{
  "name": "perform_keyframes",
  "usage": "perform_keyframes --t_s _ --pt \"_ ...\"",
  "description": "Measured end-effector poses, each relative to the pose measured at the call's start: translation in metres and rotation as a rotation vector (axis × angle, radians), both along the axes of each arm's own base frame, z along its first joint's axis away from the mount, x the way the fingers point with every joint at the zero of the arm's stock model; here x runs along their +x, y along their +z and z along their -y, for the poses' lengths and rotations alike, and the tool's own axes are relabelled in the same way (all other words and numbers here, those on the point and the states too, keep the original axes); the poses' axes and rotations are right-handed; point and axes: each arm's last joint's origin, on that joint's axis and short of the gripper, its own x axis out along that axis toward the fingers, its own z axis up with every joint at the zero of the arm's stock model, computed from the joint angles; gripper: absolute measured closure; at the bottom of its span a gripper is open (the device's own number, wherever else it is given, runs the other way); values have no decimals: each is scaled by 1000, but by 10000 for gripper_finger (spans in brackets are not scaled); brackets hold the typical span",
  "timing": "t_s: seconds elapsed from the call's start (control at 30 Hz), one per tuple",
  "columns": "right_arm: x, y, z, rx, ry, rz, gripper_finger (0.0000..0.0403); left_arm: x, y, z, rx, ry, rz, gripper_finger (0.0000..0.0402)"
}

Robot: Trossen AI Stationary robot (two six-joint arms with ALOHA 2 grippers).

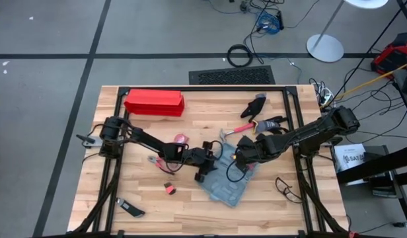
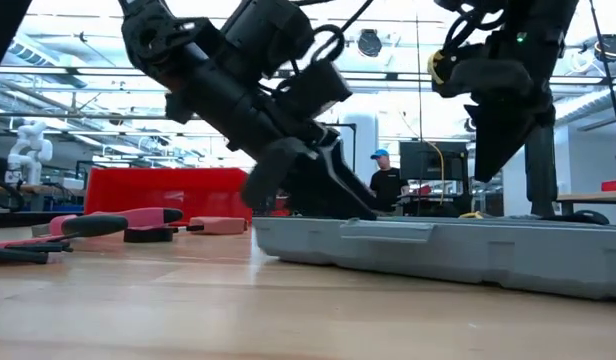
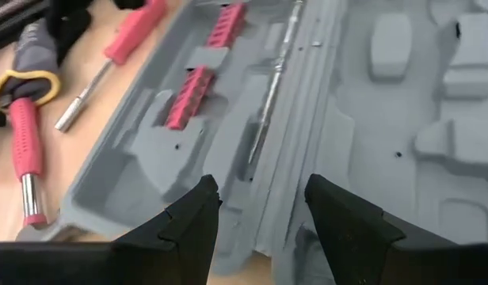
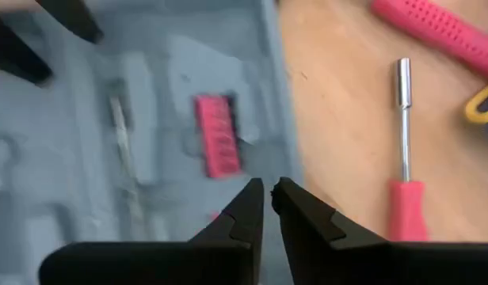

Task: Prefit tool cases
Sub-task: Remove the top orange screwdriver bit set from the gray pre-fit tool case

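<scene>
The blue-grey tool case (image 1: 226, 180) lies opened flat on the wooden table, grey moulded recesses up, seen also in the low view (image 2: 458, 250). Red bit holders (image 3: 188, 95) and a metal rod (image 3: 276, 71) sit in its recesses. My left gripper (image 3: 260, 207) is open and slants down over the case's left edge (image 1: 205, 170), a finger on either side of the middle ridge. My right gripper (image 4: 268, 188) hangs pointing down above the case's right part (image 1: 240, 158). It is shut but for a thin slit, with nothing between its fingers. My left gripper's open fingers (image 2: 328, 180) reach down to the case's left end from above at a slant. I cannot tell whether they touch the case.
A long red box (image 1: 154, 102) stands at the far left. Black gloves (image 1: 258, 106) and a pink-handled hammer (image 1: 240, 129) lie beyond the case, with a red nut driver (image 4: 402, 150) beside its edge. Pink pliers (image 1: 180, 139) and small parts (image 1: 169, 190) lie left of it.
</scene>
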Motion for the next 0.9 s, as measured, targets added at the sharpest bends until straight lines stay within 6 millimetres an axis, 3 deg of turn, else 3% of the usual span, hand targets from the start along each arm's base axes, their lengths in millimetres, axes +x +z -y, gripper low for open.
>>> perform_keyframes --t_s 0.2,0.43,0.6,0.73,0.9 --pt "-3 -6 2 -51 73 -39 386 -7 41 2 -15 -8 79 199" --pt "-8 -32 3 -66 100 -79 399 -8 53 0 -128 66 115 199" --pt "-24 -55 6 -45 36 -130 400 -7 32 -4 -172 129 14 199" --pt "-27 -68 1 35 56 -69 401 -4 15 -10 -208 189 -29 199" --pt "-21 -66 -15 95 88 22 402 1 18 -18 -228 256 42 199"
